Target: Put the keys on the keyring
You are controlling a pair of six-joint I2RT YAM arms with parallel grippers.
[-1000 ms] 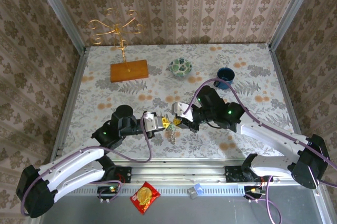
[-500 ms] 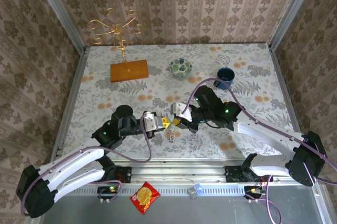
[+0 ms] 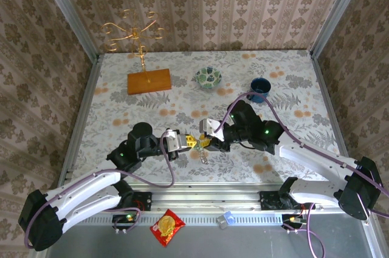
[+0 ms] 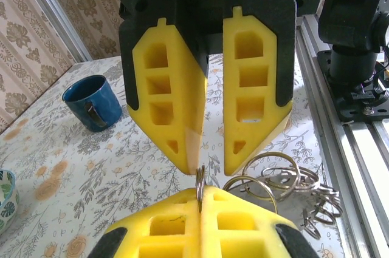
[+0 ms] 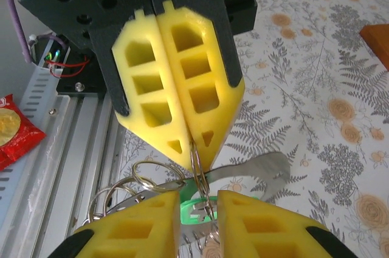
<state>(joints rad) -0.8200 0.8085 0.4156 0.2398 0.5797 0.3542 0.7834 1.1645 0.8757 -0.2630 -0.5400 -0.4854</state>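
My left gripper (image 4: 200,192) is shut on the edge of a thin metal keyring (image 4: 199,180), which stands upright between its yellow pads. My right gripper (image 5: 199,193) faces it tip to tip, open by a narrow gap. A green-headed key (image 5: 193,210) hangs on the ring in that gap, its silver blade (image 5: 267,170) pointing right. More split rings (image 4: 273,176) and metal keys dangle beside it. From above, the left gripper (image 3: 190,142) and right gripper (image 3: 203,142) meet near the table's front middle, with the bunch of keys (image 3: 203,156) hanging just below them.
A blue mug (image 3: 260,88) stands at the back right and a patterned green bowl (image 3: 208,77) at the back middle. A gold wire stand on a wooden base (image 3: 149,81) is at the back left. A snack packet (image 3: 167,227) lies on the metal rail in front.
My right gripper's jaws have parted from shut to a narrow gap. The hanging bunch has shifted slightly right. The left gripper keeps its hold on the ring.
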